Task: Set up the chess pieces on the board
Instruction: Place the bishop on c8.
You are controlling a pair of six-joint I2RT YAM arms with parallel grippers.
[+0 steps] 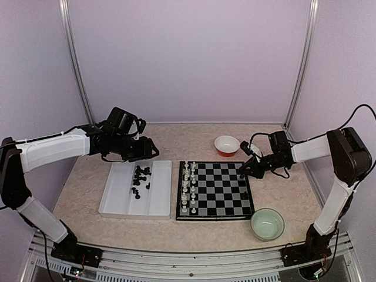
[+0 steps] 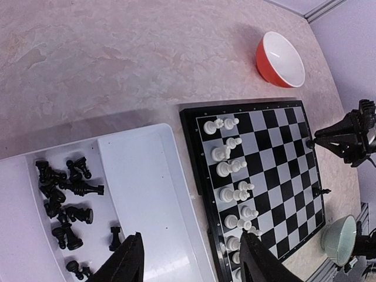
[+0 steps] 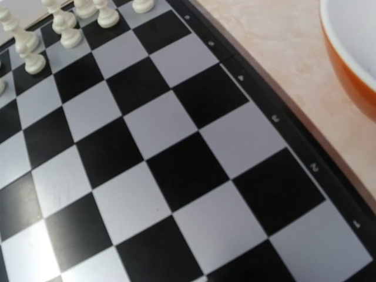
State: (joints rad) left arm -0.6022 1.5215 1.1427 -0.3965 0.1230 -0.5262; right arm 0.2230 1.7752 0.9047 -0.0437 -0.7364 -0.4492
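Pale marbled table [image 1: 182, 138], lilac walls [image 1: 188, 59]; left fingers [image 2: 126, 264] spread empty, right fingers [image 2: 335, 135] impossible to judge

One board [image 1: 223, 189], one tray [image 1: 120, 197], two bowls: orange bowl [image 1: 227, 145], green bowl [image 1: 267, 224]. White pieces [image 1: 188, 187]: two files on the board, about sixteen, too small to confirm. Black pieces [image 1: 141, 176]: a dozen-plus heaped in the tray, two black pieces [image 1: 244, 194] on the board.

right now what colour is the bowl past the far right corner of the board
Orange-red outside, white inside; the left wrist view shows the bowl best.
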